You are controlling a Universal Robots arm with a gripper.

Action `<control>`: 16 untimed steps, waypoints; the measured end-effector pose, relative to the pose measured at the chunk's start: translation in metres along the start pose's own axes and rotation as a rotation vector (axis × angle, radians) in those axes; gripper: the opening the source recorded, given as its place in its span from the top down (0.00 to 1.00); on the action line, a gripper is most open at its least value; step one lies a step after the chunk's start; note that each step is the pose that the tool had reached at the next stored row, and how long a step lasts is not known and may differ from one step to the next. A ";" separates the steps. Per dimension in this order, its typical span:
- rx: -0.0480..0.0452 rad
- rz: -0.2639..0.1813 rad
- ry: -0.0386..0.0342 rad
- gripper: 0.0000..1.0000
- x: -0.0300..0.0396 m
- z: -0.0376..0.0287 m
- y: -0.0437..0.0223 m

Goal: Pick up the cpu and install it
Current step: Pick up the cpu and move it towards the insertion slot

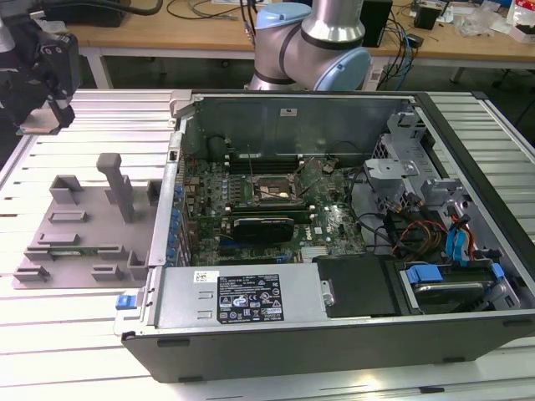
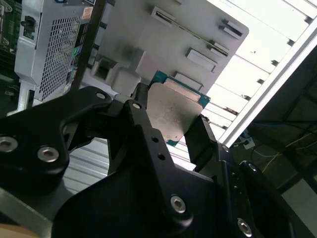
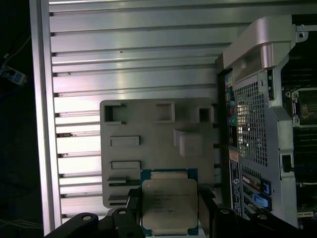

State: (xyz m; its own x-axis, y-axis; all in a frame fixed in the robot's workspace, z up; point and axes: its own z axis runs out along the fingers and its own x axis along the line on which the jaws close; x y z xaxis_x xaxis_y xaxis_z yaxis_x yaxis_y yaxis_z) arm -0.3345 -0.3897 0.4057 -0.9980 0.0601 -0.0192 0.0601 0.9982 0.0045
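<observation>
2 gripper (image 3: 169, 214) fingers (image 3: 132, 208) clamp cpu (image 3: 169, 197) btwn them, clear of grey tray (image 3: 148, 124).

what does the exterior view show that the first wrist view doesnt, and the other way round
Exterior view: the arm's blue-capped joints and the inside of the case, with the long black card and the blue-tabbed drive bay.
First wrist view: the cpu clamped in the gripper, its silver top facing the camera.
Both: the grey fixture tray, the slatted metal table, the open computer case and its cpu socket.
</observation>
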 end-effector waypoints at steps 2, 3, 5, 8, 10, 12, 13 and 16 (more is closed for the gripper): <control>0.0000 0.000 0.0000 0.45 -0.0026 0.0001 0.0001; 0.0000 0.000 0.0000 0.45 -0.0033 0.0001 0.0002; 0.0000 0.000 0.0000 0.45 -0.0064 0.0001 0.0004; 0.0000 0.000 0.0001 0.45 -0.0098 0.0002 0.0006; 0.0001 0.000 0.0000 0.45 -0.0120 0.0002 0.0007; 0.0000 0.000 0.0000 0.45 -0.0171 0.0003 0.0010; 0.0000 0.000 0.0000 0.45 -0.0225 0.0004 0.0014; 0.0000 0.000 0.0001 0.45 -0.0278 0.0005 0.0017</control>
State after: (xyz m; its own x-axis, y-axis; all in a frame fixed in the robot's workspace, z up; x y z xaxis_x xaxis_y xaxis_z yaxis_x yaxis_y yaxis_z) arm -0.3066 -0.3897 0.4058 -0.9980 0.0601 -0.0191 0.0601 0.9982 0.0045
